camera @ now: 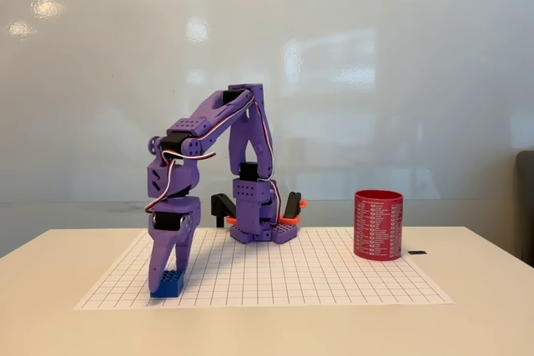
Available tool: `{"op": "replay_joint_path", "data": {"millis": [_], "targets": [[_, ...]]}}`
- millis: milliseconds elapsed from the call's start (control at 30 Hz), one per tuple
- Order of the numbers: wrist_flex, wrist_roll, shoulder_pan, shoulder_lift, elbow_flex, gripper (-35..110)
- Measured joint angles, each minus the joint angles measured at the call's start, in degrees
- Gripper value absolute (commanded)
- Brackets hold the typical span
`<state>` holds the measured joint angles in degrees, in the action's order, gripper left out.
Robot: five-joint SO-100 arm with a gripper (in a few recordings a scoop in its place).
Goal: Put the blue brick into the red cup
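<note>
A glossy white wall [375, 56], mottled with soft reflections of ceiling lights, backs a pale counter [476, 323] on which a white sheet ruled in a black grid [292, 277] is spread. In the fixed view, a purple arm [219, 127] rises from its base [265, 227] at the far edge of the grid, bends over at the elbow and reaches down to the left of the picture, so that its claw [169, 279] points straight at the sheet near the front left corner. The blue brick [168, 283] sits on the grid right at the claw's tips; one purple finger [157, 268] overlaps the brick's left part, and only its lower and right portions are plainly seen (the studs are too small to make out). The fingers stand close about the brick, but from this side I cannot tell whether they are clamped on it or merely flanking it. The red cup [378, 224] stands upright at the right side of the grid, well apart from the brick, its white print too fine to read. A small dark object [417, 253] lies just beside the cup, hard to identify. A dark shape [526, 202] is cut off at the right edge.
</note>
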<state>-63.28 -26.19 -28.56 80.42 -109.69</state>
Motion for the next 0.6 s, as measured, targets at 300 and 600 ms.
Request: {"op": "replay_joint_path", "data": {"millis": [300, 600], "targets": [[-0.53, -9.05, 0.09, -2.2, 3.52, 0], [0.35, -10.28, -1.14, 0.53, 0.79, -1]]}}
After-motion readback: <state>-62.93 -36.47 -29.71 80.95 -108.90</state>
